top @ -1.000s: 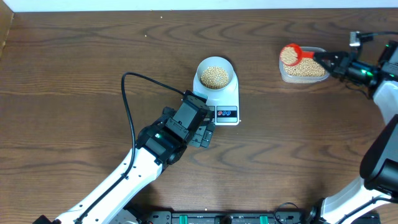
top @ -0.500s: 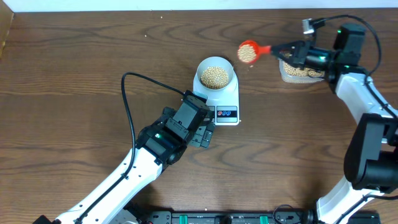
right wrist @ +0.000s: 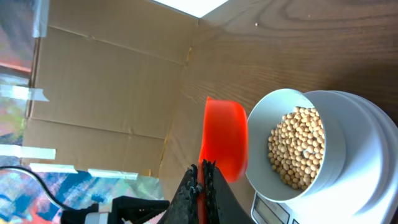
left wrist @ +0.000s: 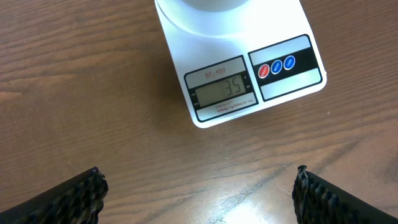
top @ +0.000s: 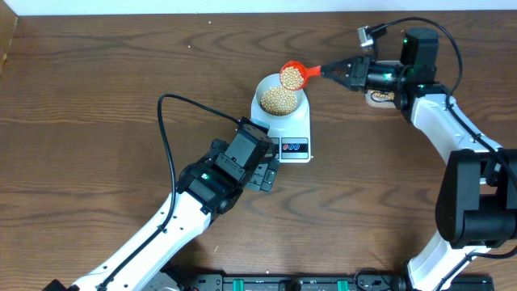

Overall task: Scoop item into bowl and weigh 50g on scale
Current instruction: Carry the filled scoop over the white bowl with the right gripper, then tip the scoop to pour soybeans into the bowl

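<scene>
Tan round beans (top: 279, 100) are sitting in the small pale bowl (top: 260, 95) on the flat white digital scale (top: 300, 128), at the middle of the wooden table (top: 97, 89); the display (left wrist: 224, 89) is showing 35. Right gripper (top: 336, 70) is clamping a loaded red plastic scoop (right wrist: 224, 137) over the bowl's far rim. Left gripper (left wrist: 198, 182) is hovering, fingers spread, just beside the scale's near edge.

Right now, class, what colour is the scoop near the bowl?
The scoop is bright orange-red, seen best in the right wrist view.

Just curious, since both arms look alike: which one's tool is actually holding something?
The right tool, shut on the red scoop beside the bowl; the left tool hangs open and empty.
</scene>
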